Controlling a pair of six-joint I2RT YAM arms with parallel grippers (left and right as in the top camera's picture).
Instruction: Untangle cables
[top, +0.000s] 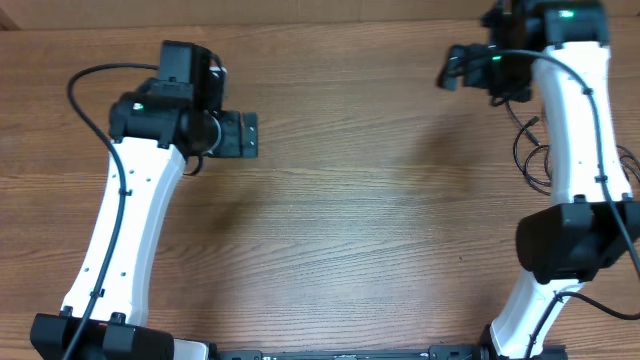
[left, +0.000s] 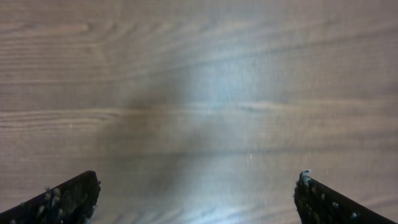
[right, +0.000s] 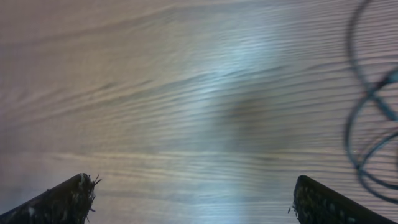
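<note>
Black cables (right: 372, 93) looped on wooden table (top: 350, 200), left end effector (left: 196, 186) spread, empty, right end effector (right: 196, 186) spread beside them

The brown wooden surface (top: 360, 230) lies behind the two arms in the view from above. Thin dark lines of wood grain run across it from side to side. Some bands are lighter and some are darker. A soft grey shadow (top: 250, 215) lies on the wood, left of the middle. Along the far edge there is a pale strip (top: 300, 8). It may be where the wood ends, but it is hard to tell. In the left wrist view the wood looks blurry, with a white shine (left: 230, 81) and a dim patch (left: 149, 118) beside it. The right wrist view shows the same wood with a bright glow (right: 242, 56) on it.
</note>
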